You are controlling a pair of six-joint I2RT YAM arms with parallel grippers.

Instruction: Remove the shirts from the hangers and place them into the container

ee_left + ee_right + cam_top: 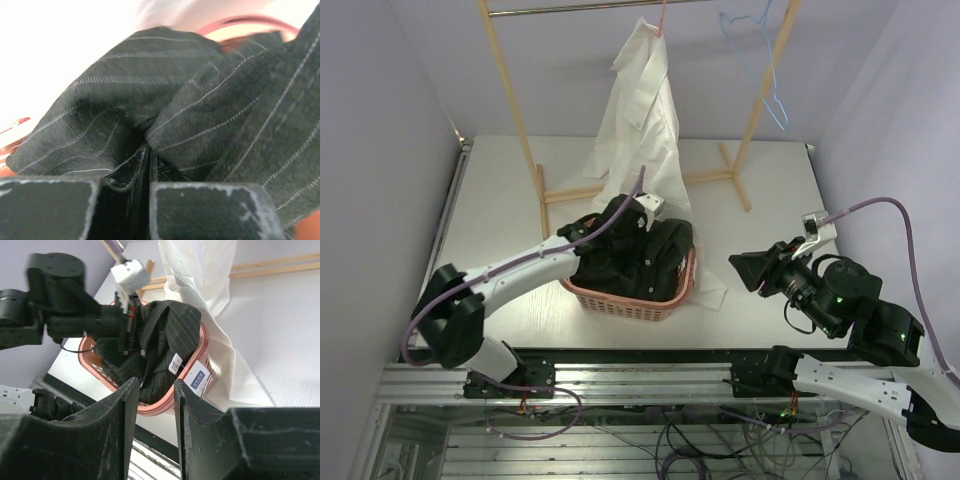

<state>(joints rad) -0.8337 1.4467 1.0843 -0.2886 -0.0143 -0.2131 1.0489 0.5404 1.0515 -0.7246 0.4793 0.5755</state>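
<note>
- Right, the basket [620,303] sits on the table [490,210] just ahead of the arm bases, and I place everything else from it.
- The dark shirt [645,255] is in the basket, heaped well above the rim, with folds lapping over the edge on the right-hand side.
- From the right wrist camera I see a small white tag [175,363] on the side of that heap facing the right arm. Below it there is a label [198,380] on the basket's wall.
- The left gripper [148,165] is down on the heap, near the middle of the basket's width. Its fingers are pressed together, and a pleat of the dark shirt runs in between the tips, so I read it as pinching the cloth.
- The left arm [520,270] reaches in over the basket's left rim.
- The right gripper [155,390] hovers to the right of the basket, apart from it and pointing at it. Its fingers stand partly spread with nothing between them.
- The white shirt [642,130] hangs on the pink hanger [662,15], above and beyond the basket. Its lower part trails down to the table and lies against the basket's far and right sides.
- The blue hanger [765,70] hangs high beyond the basket, off to the right, apart from the pink hanger.
- The wooden rack [510,90] stands on the table beyond the basket.
</note>
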